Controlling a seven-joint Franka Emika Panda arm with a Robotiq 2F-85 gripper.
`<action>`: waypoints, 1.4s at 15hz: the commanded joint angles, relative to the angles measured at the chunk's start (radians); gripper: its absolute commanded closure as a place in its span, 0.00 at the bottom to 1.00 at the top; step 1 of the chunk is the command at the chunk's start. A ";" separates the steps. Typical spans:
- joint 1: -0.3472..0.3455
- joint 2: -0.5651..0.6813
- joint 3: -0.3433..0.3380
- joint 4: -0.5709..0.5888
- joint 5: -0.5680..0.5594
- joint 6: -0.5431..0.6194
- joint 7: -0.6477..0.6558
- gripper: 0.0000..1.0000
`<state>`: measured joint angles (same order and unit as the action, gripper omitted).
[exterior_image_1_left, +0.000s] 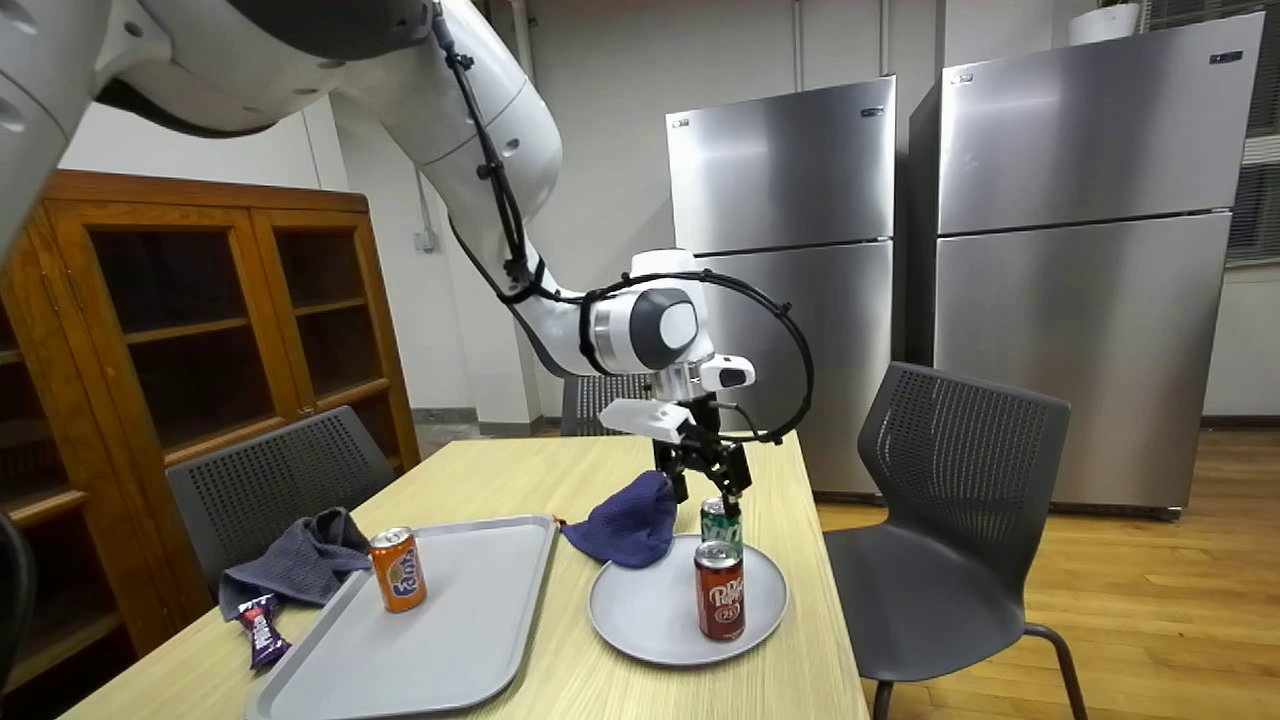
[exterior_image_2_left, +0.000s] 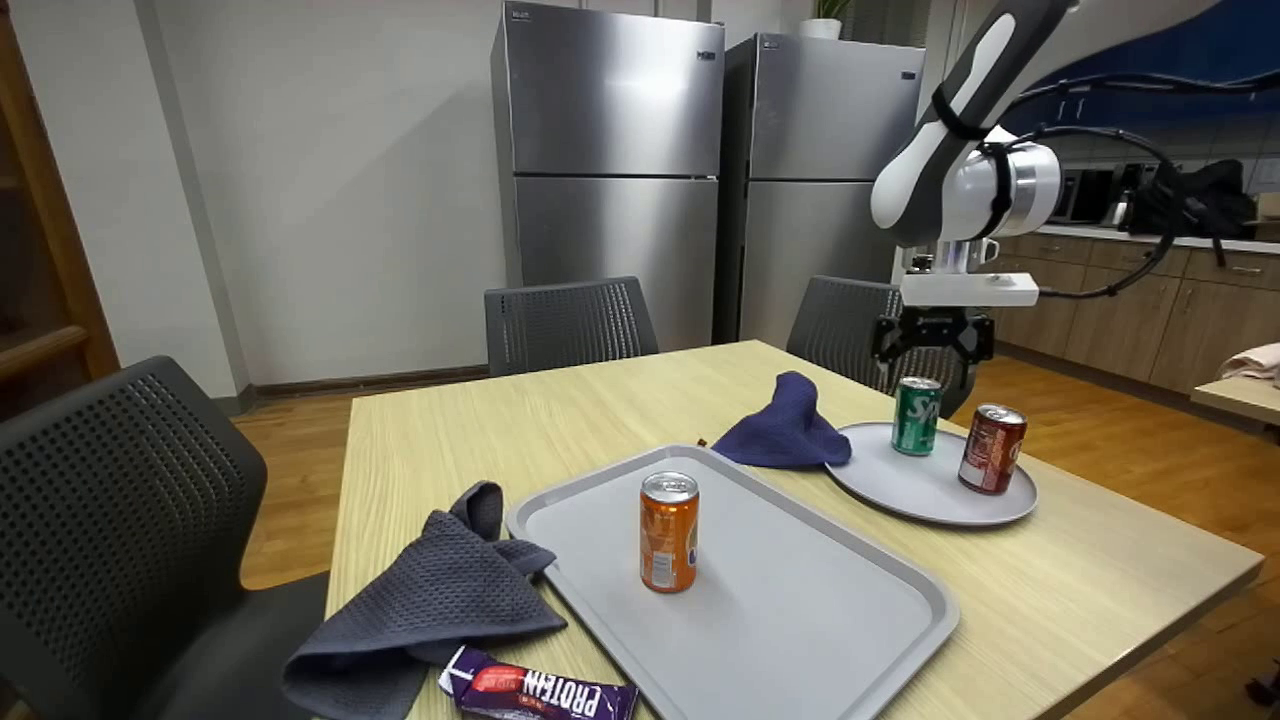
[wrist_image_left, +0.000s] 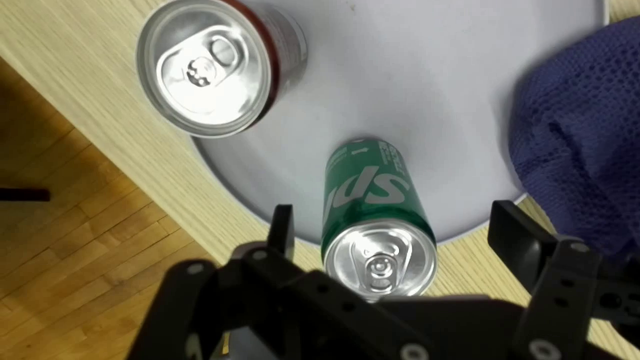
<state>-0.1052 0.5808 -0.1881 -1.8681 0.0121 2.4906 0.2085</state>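
My gripper is open. In the wrist view its fingers stand on either side of the top of a green Sprite can, with a gap to each side. In both exterior views the gripper is at the height of the can's top. The Sprite can stands upright on a round grey plate. A dark red Dr Pepper can stands upright beside it on the plate. A dark blue cloth overlaps the plate's edge.
A grey tray lies beside the plate and bears an upright orange Fanta can. A dark grey cloth touches the tray. A purple protein bar lies near it. Chairs stand around the table.
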 joint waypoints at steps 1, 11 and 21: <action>-0.006 0.045 -0.008 0.084 0.007 -0.063 0.039 0.00; -0.008 0.105 -0.008 0.158 0.006 -0.093 0.051 0.00; -0.006 0.140 -0.017 0.185 0.006 -0.104 0.075 0.00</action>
<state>-0.1098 0.7048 -0.1998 -1.7248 0.0138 2.4264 0.2563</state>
